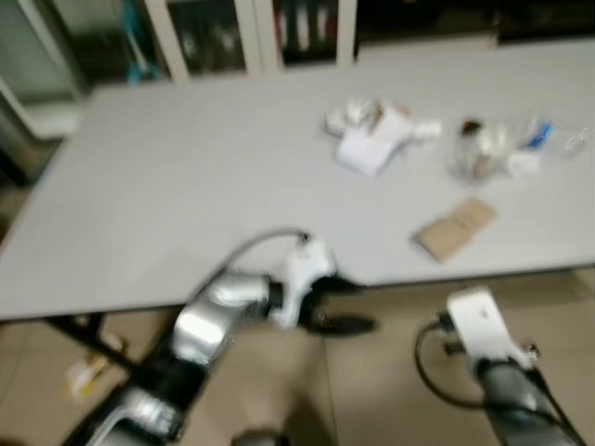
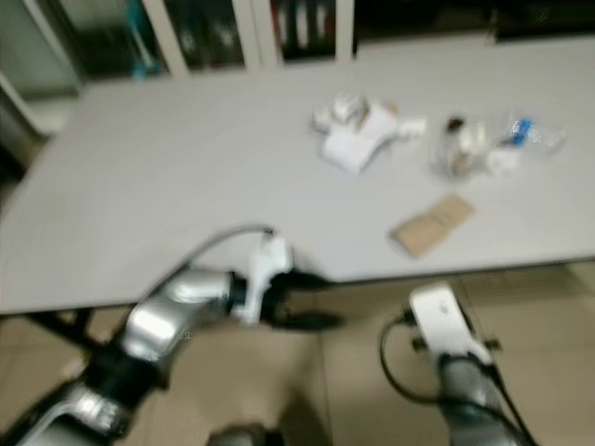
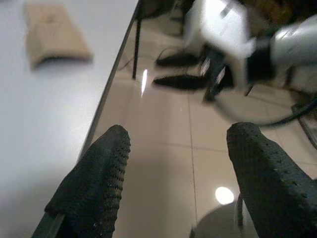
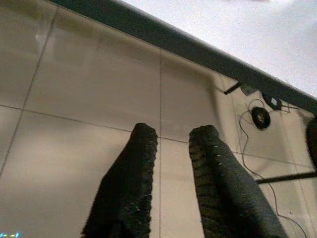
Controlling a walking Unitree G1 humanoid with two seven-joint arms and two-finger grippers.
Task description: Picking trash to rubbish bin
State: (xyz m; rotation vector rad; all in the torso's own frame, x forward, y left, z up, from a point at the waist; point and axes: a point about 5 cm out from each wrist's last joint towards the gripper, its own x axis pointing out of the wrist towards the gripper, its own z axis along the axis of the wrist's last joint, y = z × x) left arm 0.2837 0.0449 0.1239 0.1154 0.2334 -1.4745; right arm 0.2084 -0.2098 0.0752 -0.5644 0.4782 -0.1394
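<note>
Beige floor tiles (image 4: 74, 74) lie under a wide pale grey counter (image 1: 186, 167), with cabinets (image 1: 242, 32) along the far wall; the head views are blurred. At the counter's near edge the left claw (image 1: 346, 305) hangs just off the rim, its two black fingers (image 3: 99, 183) spread apart with nothing between them, the floor showing through the gap in the left wrist view; the silver left arm (image 1: 209, 321) bends up from the lower left. The right claw (image 4: 171, 148) points down at the floor below the counter edge, its fingers (image 4: 131, 188) a narrow gap apart and holding nothing; in the head views its white wrist block (image 1: 479, 325) sits lower right, below the counter's front edge. On the counter, nearest the claws, a flat brown cardboard piece (image 1: 455, 228) lies close to the front edge; further back, well apart from both claws, a heap of crumpled white paper trash (image 1: 372, 135) rests near the middle, and beside it to the right a clear plastic wrapper or bag with a blue bit (image 1: 502, 144); the blur hides finer detail. Dark cables (image 4: 260, 116) trail over the tiles beneath the counter.
</note>
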